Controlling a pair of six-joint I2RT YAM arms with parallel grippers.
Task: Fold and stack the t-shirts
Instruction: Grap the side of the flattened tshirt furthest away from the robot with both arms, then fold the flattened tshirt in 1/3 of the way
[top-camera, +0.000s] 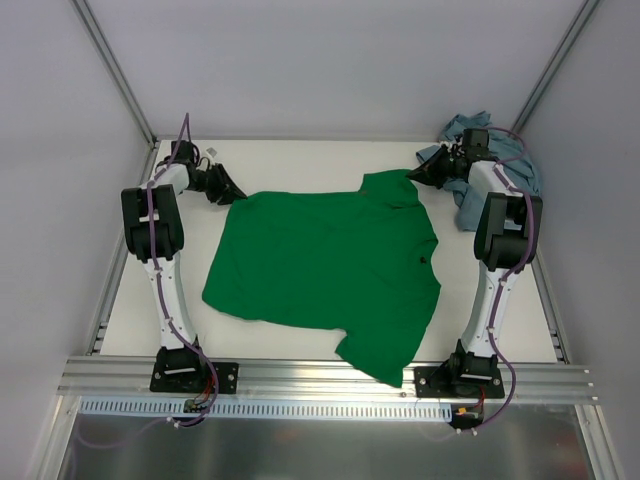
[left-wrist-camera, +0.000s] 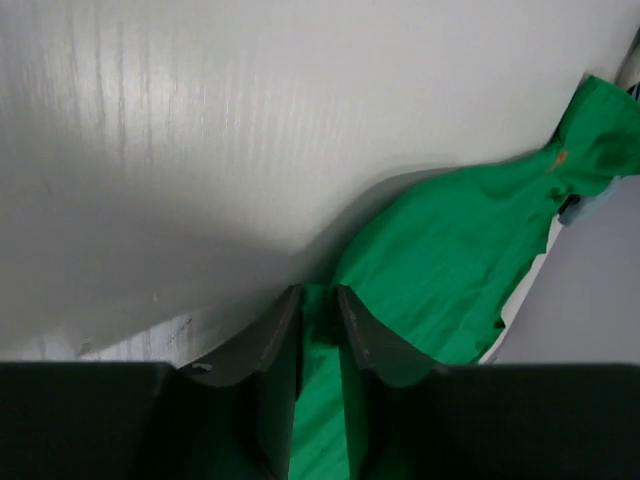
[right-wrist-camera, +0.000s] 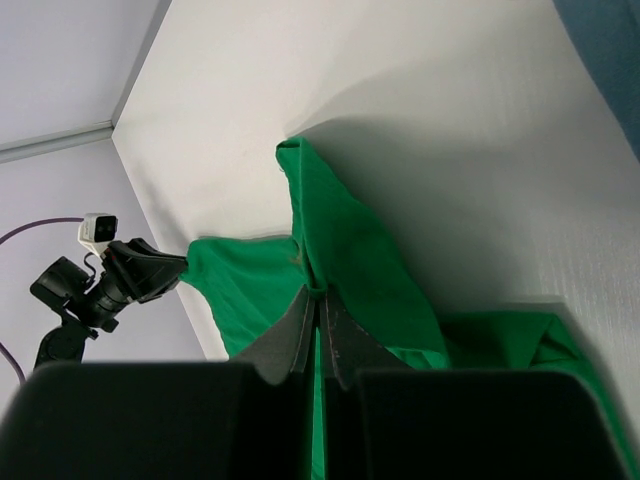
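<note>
The green t-shirt (top-camera: 330, 260) lies spread across the middle of the table, its near corner hanging over the front rail. My left gripper (top-camera: 232, 192) is at its far left corner. In the left wrist view the left gripper (left-wrist-camera: 318, 295) has its jaws narrowed to a small gap, with green cloth (left-wrist-camera: 450, 250) running between them. My right gripper (top-camera: 418, 176) is at the shirt's far right corner. The right wrist view shows this gripper (right-wrist-camera: 318, 292) shut on a fold of green cloth (right-wrist-camera: 340, 240). The blue-grey t-shirt (top-camera: 500, 150) lies crumpled in the far right corner.
Grey walls with metal corner posts (top-camera: 115, 70) close in the white table (top-camera: 300, 160) on three sides. An aluminium rail (top-camera: 320, 378) runs along the near edge, carrying both arm bases. The crumpled blue-grey cloth lies under and behind the right arm's wrist.
</note>
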